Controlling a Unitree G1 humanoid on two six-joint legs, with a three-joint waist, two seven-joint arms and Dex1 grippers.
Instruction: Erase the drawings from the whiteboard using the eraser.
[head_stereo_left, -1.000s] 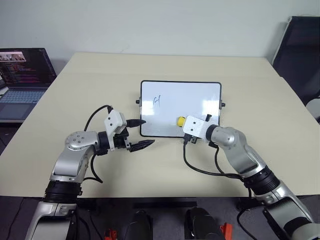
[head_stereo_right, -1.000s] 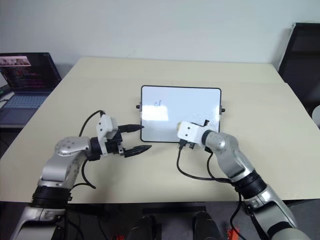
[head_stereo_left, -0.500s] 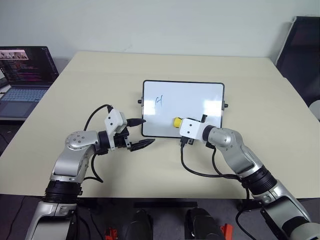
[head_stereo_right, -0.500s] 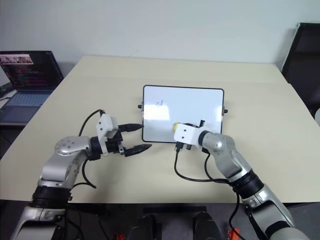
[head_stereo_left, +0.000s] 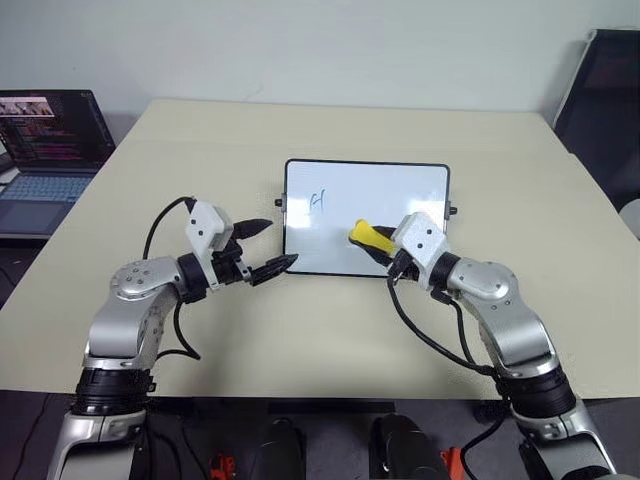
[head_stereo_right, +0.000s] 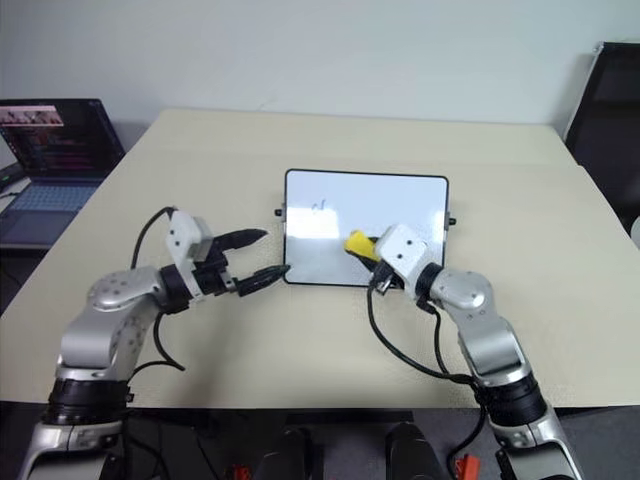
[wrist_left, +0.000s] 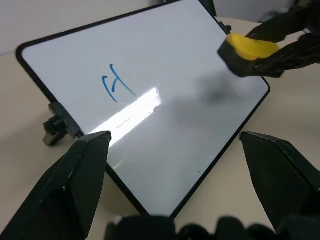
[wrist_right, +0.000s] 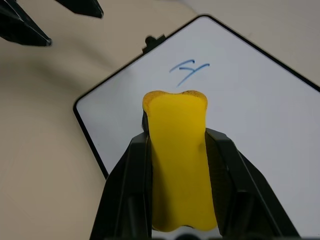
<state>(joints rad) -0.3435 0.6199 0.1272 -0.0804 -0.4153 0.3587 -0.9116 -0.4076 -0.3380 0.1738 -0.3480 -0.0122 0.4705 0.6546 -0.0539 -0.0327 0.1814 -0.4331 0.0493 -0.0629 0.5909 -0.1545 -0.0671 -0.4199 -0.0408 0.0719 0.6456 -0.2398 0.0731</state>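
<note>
The whiteboard (head_stereo_left: 400, 195) lies in the middle of the beige table, with one blue drawing (head_stereo_left: 318, 200) on its left part. My right gripper (head_stereo_left: 375, 241) is shut on the yellow eraser (head_stereo_left: 366, 234), which hangs over the board's near middle, to the right of the drawing. In the right wrist view the eraser (wrist_right: 178, 150) sits between both black fingers (wrist_right: 135, 170), its tip towards the drawing (wrist_right: 189, 70). My left gripper (head_stereo_left: 279, 244) is open at the board's near left corner. The left wrist view looks across the board (wrist_left: 165, 130) to the drawing (wrist_left: 117, 87) and the eraser (wrist_left: 248, 47).
An open laptop (head_stereo_left: 45, 140) stands on a lower surface at the far left. A black chair (head_stereo_left: 605, 100) is at the back right. The table (head_stereo_left: 300, 330) has bare room in front of the board and on both sides.
My right gripper has lifted and drawn back with the eraser, rolling its wrist. My left gripper has risen a little and shifted left beside the board's corner.
</note>
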